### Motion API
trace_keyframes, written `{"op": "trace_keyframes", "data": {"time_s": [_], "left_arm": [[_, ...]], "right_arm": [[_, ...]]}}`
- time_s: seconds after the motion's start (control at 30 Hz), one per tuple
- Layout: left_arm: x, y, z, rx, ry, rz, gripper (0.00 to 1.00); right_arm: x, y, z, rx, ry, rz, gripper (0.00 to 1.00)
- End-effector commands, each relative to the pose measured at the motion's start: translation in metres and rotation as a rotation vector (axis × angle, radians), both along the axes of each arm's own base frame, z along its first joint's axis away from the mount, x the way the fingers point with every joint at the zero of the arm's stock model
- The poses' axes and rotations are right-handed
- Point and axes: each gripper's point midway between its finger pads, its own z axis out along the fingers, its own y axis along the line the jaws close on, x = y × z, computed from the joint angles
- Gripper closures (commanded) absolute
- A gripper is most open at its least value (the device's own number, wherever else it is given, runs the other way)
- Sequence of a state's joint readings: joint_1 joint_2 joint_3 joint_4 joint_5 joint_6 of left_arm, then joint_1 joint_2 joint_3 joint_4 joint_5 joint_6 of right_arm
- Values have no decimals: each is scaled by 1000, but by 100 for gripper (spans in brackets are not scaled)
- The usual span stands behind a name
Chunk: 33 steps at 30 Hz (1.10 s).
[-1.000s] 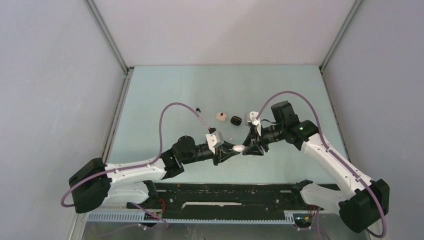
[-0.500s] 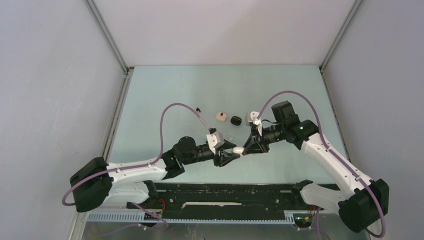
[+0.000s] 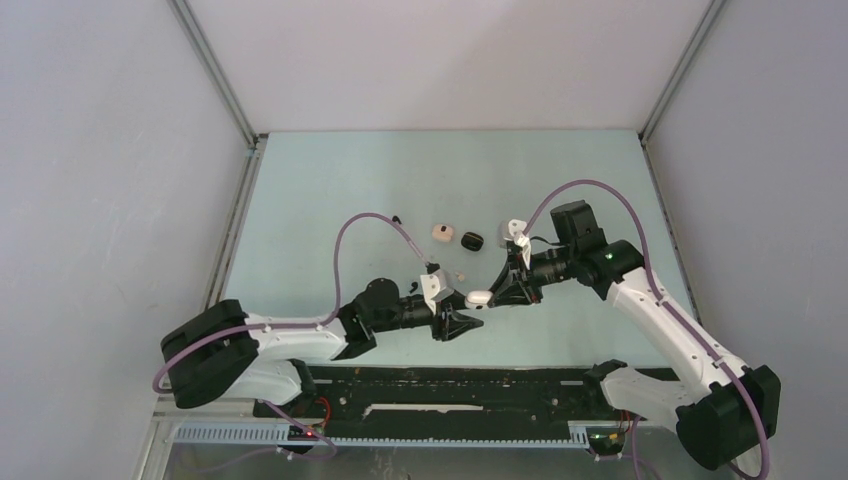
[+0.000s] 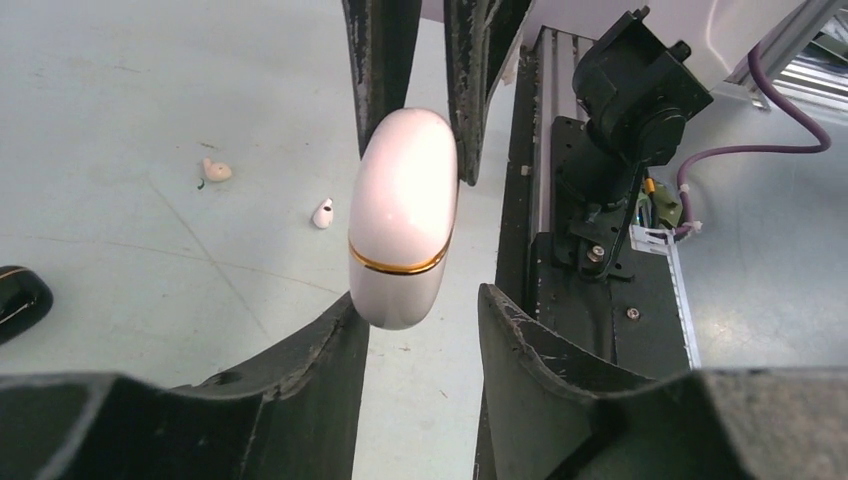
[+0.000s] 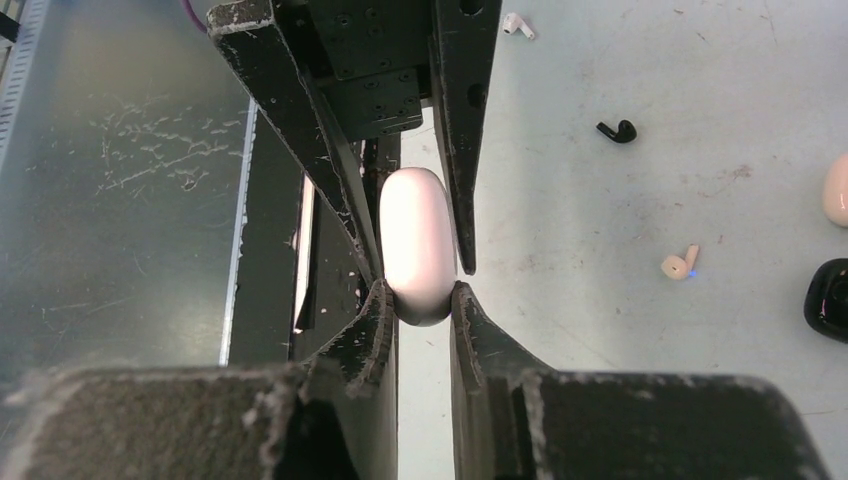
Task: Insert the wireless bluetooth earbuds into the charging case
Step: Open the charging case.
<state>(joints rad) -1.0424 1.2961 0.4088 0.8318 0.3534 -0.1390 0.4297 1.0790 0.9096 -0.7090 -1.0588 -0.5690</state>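
A white pebble-shaped charging case with a gold seam (image 3: 478, 297) hangs above the table. My right gripper (image 3: 492, 296) is shut on one end of it, as the right wrist view shows (image 5: 417, 240). My left gripper (image 3: 467, 321) is open just below and nearer than the case; its jaws stand wide at the case's free end (image 4: 403, 215). Loose earbuds lie on the table: a beige one (image 5: 680, 264), a black one (image 5: 617, 131) and a white one (image 5: 516, 22). The left wrist view shows the beige bud (image 4: 215, 171) and the white bud (image 4: 322, 213).
A beige case (image 3: 440, 232) and a black case (image 3: 471, 240) lie behind the grippers at mid-table. The black bud (image 3: 397, 219) lies to their left. The black rail of the arm bases (image 3: 450, 385) runs along the near edge.
My left gripper has let go of the white case, opened and dropped back toward the near edge. My right gripper has closed on the case in about the same place.
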Motion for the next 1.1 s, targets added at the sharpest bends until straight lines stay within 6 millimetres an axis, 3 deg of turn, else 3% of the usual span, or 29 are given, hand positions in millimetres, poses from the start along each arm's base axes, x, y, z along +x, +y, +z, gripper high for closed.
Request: {"op": "trace_keyframes", "data": {"time_s": [0.0,0.23,0.6,0.87,1.07], "left_arm": [[-4,-10,31,-110,-35,-43,52],[2,-2,39,-146,-46,12,52],[1,-4,44,-159,-49,-10,63],[1,-5,47,-170,-52,-12,62],[-1,-7,45,-163,-49,-27,70]], "right_arm": [[-1,2,11,34,-39,24,100],[0,1,8,25,-38,25,100],[1,1,6,20,-25,23,98],[2,2,3,12,-10,16,97],[3,3,1,4,2,11,95]]}}
